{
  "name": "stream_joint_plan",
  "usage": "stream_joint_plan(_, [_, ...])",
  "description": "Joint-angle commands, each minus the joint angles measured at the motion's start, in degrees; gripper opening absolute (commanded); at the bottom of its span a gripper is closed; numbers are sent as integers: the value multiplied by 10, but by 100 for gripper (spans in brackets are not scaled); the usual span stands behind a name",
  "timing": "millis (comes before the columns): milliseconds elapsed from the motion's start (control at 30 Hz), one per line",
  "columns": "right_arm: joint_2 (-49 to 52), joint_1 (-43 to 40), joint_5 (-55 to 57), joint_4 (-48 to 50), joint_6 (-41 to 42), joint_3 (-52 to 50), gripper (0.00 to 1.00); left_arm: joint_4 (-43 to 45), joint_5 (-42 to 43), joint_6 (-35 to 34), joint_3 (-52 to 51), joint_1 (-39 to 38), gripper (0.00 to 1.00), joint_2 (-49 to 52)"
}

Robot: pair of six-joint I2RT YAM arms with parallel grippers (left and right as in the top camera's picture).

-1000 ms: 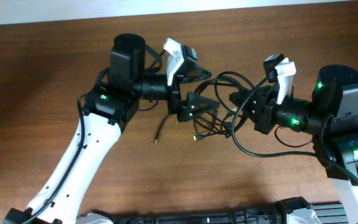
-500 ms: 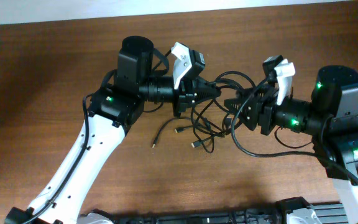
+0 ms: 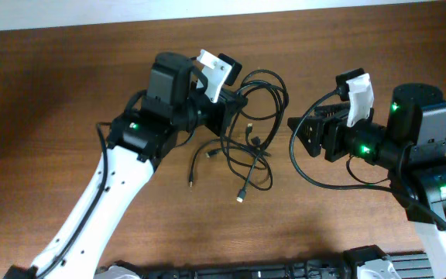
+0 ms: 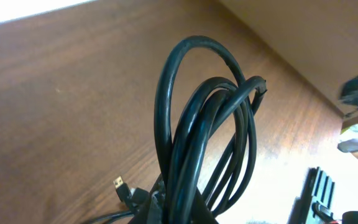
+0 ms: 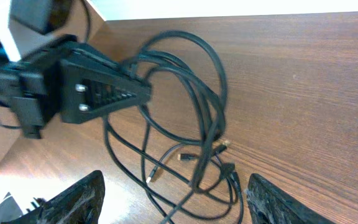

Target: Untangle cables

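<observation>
The cables [image 3: 248,147] are thin black cords, looped and tangled at the table's middle, with plug ends trailing toward the front [image 3: 240,198]. My left gripper [image 3: 237,102] is shut on a bunch of their loops and holds them above the wood. In the left wrist view the cables [image 4: 199,118] rise as several loops straight out of the shut jaws, and a gold plug [image 4: 120,183] lies beside them. My right gripper [image 3: 299,132] stands open to the right of the cables, apart from them. Its fingers [image 5: 73,199] frame the cables [image 5: 197,134] and the left gripper [image 5: 129,92].
A thicker black wire [image 3: 316,182] loops from the right arm over the table beside the right gripper. The table's far edge meets a white wall [image 3: 207,12]. A black fixture [image 3: 285,271] runs along the near edge.
The left gripper shut on the cable bunch and drew it back toward the left and far side. The right gripper opened, let go of the cables and pulled away to the right.
</observation>
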Motion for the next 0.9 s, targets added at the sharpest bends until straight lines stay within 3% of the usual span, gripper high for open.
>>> stream_joint_plan(0, [2, -3, 20, 0, -4, 2, 72, -1, -10, 60, 8, -2, 0, -55])
stream_joint_plan(133, [2, -3, 24, 3, 1, 2, 72, -13, -10, 166, 8, -2, 0, -82])
stream_joint_plan(200, [1, -3, 23, 29, 53, 2, 72, -36, -10, 249, 8, -2, 0, -92])
stream_joint_plan(333, [1, -3, 24, 53, 57, 2, 72, -37, 50, 302, 8, -2, 0, -101])
stream_joint_plan(467, [2, -2, 11, 48, 56, 2, 73, -29, 67, 307, 8, -2, 0, -103])
stream_joint_plan(767, [2, -2, 13, 31, 41, 2, 73, -6, 216, 308, 8, -2, 0, -103])
stream_joint_plan(867, [2, -3, 70, 25, 41, 2, 73, -7, 294, 307, 8, -2, 0, -103])
